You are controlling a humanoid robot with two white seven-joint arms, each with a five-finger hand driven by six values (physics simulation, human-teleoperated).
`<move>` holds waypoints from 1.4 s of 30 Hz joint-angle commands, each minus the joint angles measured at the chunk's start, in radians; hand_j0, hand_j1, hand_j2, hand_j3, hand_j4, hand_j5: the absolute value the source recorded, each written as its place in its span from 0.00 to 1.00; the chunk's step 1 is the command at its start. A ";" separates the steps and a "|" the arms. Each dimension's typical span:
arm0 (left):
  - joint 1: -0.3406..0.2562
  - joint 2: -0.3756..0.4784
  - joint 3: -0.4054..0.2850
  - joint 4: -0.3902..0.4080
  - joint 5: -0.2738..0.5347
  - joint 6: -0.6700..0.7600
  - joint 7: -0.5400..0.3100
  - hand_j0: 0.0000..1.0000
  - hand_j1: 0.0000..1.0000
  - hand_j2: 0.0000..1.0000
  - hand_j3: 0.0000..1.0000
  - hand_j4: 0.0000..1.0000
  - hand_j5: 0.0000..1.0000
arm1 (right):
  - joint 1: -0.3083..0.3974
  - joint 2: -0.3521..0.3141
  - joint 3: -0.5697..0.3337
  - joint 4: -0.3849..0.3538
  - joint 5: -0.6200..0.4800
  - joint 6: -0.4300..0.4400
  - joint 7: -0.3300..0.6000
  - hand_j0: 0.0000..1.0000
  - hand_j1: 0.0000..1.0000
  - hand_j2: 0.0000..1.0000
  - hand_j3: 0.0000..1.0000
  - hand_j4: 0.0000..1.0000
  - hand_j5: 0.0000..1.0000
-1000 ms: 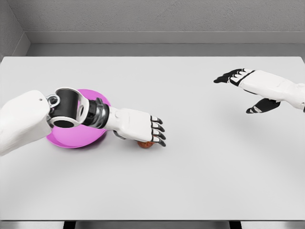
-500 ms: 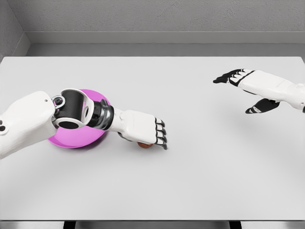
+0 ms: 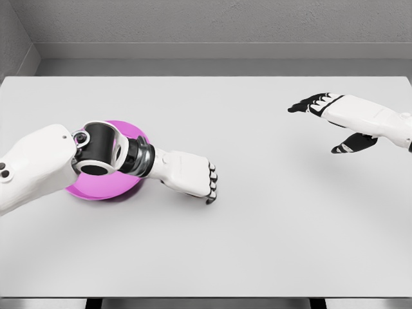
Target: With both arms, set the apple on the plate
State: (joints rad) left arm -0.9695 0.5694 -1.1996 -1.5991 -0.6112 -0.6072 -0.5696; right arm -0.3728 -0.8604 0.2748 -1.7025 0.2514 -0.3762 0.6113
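My left hand [image 3: 203, 186] lies on the table just right of the pink plate [image 3: 133, 133], with its fingers curled down over the spot where the apple lay. The apple itself is hidden under that hand. The left forearm crosses over the plate and covers most of it. My right hand [image 3: 325, 119] hovers over the table at the far right, fingers spread and holding nothing, far from the plate.
The white table [image 3: 257, 225] fills the view, with a grey wall behind its far edge. Nothing else stands on it.
The left hand's fingers have curled down over the apple, which showed under the fingertips before and is now hidden. The right arm has not moved.
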 commanded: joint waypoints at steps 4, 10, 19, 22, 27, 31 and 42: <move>0.000 0.001 -0.005 0.005 -0.009 -0.004 -0.004 0.63 0.63 0.63 0.63 0.63 0.63 | 0.000 0.000 0.000 0.000 -0.004 0.002 0.000 1.00 1.00 1.00 1.00 1.00 1.00; -0.002 0.001 -0.003 0.024 -0.010 -0.004 -0.004 0.82 0.82 0.82 0.82 0.82 0.82 | 0.000 0.000 0.000 0.000 -0.004 0.002 0.000 1.00 1.00 1.00 1.00 1.00 1.00; -0.002 0.003 0.000 0.057 -0.006 -0.004 -0.004 0.81 0.81 0.81 0.81 0.81 0.81 | -0.002 0.000 0.000 0.000 -0.004 0.002 0.000 1.00 1.00 1.00 1.00 1.00 1.00; -0.009 0.004 0.003 0.059 -0.002 -0.004 -0.004 0.55 0.55 0.55 0.55 0.55 0.55 | -0.002 0.000 0.000 0.000 -0.004 0.002 0.000 1.00 1.00 1.00 1.00 1.00 1.00; -0.009 0.004 0.002 0.057 -0.004 -0.004 -0.003 0.22 0.22 0.22 0.22 0.22 0.22 | -0.002 0.000 0.000 0.000 -0.004 0.002 0.000 1.00 1.00 1.00 1.00 1.00 1.00; -0.009 0.004 0.002 0.059 -0.004 -0.004 0.000 0.18 0.18 0.18 0.18 0.18 0.18 | -0.002 0.000 0.000 0.000 -0.004 0.002 0.000 1.00 1.00 1.00 1.00 1.00 1.00; 0.008 0.063 0.104 0.090 0.133 -0.004 0.010 0.16 0.16 0.16 0.16 0.16 0.16 | -0.003 0.001 0.000 0.001 -0.004 0.002 0.000 1.00 1.00 1.00 1.00 1.00 1.00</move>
State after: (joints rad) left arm -0.9633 0.6136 -1.1340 -1.5155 -0.5126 -0.6141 -0.5595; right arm -0.3758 -0.8582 0.2748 -1.7014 0.2513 -0.3762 0.6113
